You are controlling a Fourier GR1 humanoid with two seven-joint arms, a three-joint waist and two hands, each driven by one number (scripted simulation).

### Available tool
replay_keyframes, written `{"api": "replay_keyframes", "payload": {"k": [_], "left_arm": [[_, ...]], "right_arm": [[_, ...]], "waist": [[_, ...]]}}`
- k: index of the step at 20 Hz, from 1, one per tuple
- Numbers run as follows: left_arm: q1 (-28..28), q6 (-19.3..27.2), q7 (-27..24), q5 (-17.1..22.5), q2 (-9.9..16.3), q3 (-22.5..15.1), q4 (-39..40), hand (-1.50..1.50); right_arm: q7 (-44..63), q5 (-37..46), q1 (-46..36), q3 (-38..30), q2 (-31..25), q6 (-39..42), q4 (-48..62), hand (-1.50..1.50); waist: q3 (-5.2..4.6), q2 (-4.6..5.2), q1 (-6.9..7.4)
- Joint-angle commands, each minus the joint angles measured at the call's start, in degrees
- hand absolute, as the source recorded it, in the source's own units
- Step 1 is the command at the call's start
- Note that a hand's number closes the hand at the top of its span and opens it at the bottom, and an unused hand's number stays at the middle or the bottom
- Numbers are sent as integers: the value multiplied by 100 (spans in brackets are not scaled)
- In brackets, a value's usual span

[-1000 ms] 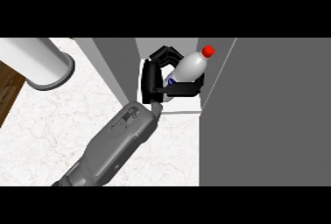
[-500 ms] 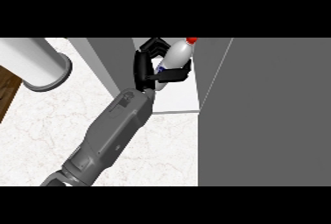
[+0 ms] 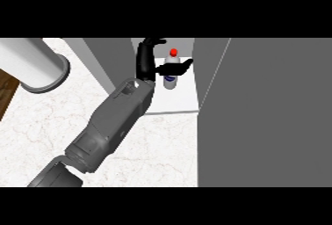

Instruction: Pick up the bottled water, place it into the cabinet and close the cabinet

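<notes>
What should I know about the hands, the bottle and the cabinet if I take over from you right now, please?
Left hand: inside the open cabinet, opened beside the water bottle, fingers no longer curled round it.
Right hand: not in view.
Bottle: upright on the cabinet's white floor, red cap up.
Done: bottle picked up and set inside.
Left: pull the left arm out, then close the cabinet door, which stands open at the right.
</notes>
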Motion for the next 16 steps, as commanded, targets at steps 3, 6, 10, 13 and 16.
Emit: {"api": "replay_keyframes", "payload": {"k": [3, 6, 10, 13, 16], "left_arm": [[-550, -68, 86, -134, -20, 165, 795, -150], [-253, -350, -326, -2, 71, 402, 802, -150], [-640, -475, -324, 40, 48, 534, 810, -150], [-373, -811, -777, 198, -19, 678, 389, -150], [-332, -1271, -728, 376, -20, 738, 193, -150]], "right_arm": [[343, -428, -64, -54, -33, -133, -500, -150], [260, -361, -76, -140, 13, -103, -415, -150], [286, -455, 119, -185, 5, 2, -560, -150], [330, -506, 177, -223, 7, -39, -628, -150], [181, -279, 90, -174, 80, 61, -452, -150]], "waist": [[-2, 10, 19], [-3, 1, 45], [-4, -4, -2], [-7, -32, 80], [-4, -45, 80]]}}
